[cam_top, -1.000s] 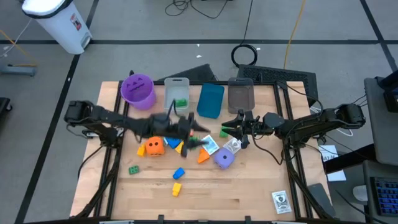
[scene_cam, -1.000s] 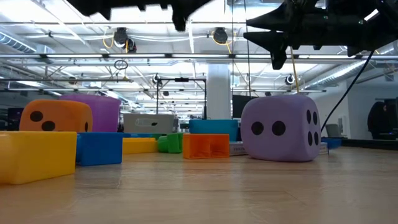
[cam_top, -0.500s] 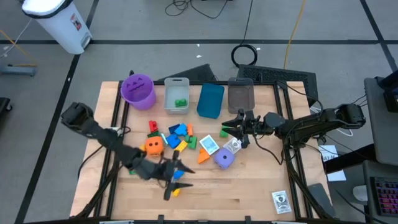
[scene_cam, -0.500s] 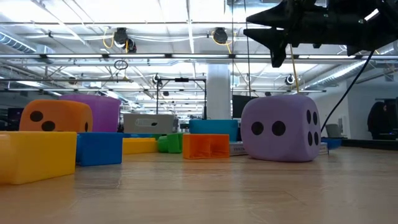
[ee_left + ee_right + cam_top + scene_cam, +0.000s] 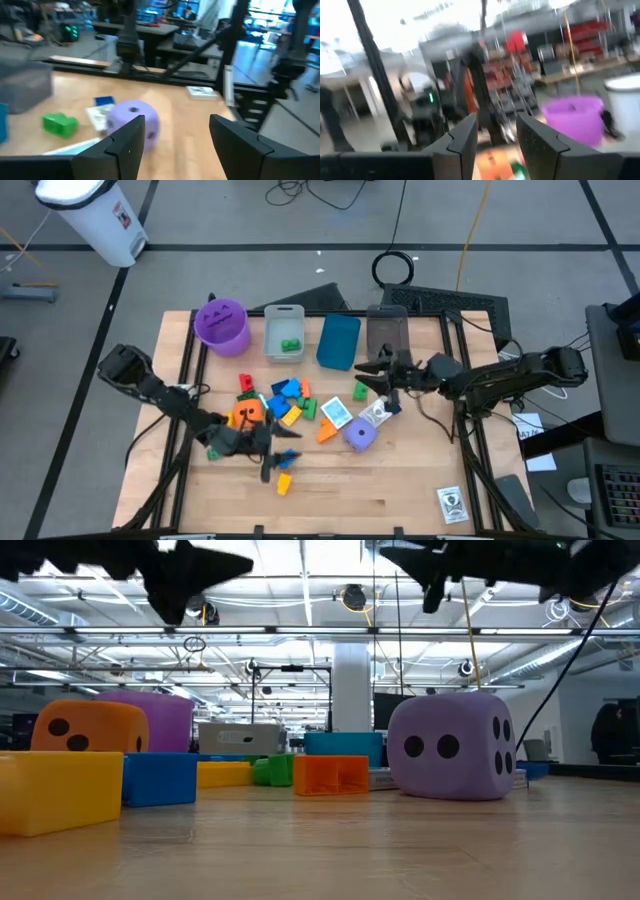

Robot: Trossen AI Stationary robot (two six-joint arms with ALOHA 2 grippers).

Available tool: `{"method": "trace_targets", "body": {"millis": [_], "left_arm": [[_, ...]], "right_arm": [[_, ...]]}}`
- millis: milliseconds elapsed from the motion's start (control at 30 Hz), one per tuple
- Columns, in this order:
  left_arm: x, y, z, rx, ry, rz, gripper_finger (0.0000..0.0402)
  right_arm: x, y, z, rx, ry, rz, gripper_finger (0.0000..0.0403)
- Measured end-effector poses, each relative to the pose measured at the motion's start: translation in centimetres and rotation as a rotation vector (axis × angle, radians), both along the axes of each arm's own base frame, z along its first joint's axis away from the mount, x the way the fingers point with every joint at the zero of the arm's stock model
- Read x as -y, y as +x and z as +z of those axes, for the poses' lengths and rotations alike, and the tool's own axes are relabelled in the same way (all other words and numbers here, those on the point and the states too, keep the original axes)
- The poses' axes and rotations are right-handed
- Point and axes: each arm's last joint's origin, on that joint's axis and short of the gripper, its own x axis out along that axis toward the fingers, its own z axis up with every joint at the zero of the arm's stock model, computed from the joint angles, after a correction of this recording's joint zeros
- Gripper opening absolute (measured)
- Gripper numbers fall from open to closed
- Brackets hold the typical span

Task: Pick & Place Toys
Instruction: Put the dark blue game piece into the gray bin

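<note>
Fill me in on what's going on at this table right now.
Two robot arms are sorting toys on a wooden table. The left end effector hangs open and empty over the front of the toy pile, beside the orange die and above a yellow brick. The right end effector hovers near the grey bin, its fingers apart with nothing between them. One green brick lies in the clear bin; the purple die and most bricks are loose.
</note>
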Motion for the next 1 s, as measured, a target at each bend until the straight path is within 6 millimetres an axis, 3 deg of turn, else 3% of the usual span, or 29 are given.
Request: {"method": "trace_targets", "body": {"millis": [133, 300, 533, 800, 1000], "left_arm": [[-2.0, 0.4, 0.3, 0.027, 0.057, 0.026, 0.0230], [-4.3, 0.8, 1.7, 0.067, 0.122, -0.058, 0.0230], [-8.0, 0.7, 3.0, 0.034, 0.179, -0.018, 0.0230], [-11.1, 1.0, 3.2, 0.016, 0.252, 0.037, 0.0230], [-13.4, 1.2, 3.1, 0.000, 0.252, 0.070, 0.0230]], "right_arm": [[0.0, 1.5, 0.9, -0.338, -0.041, -0.008, 0.0128], [0.0, 1.2, 1.5, -0.645, -0.040, -0.001, 0.0128], [0.0, -0.2, -0.2, -0.883, -0.056, 0.002, 0.0128], [0.6, -2.8, -2.4, -1.188, 0.160, -0.332, 0.0128], [0.7, -3.7, -3.9, -1.254, 0.204, -0.399, 0.0129]]}}
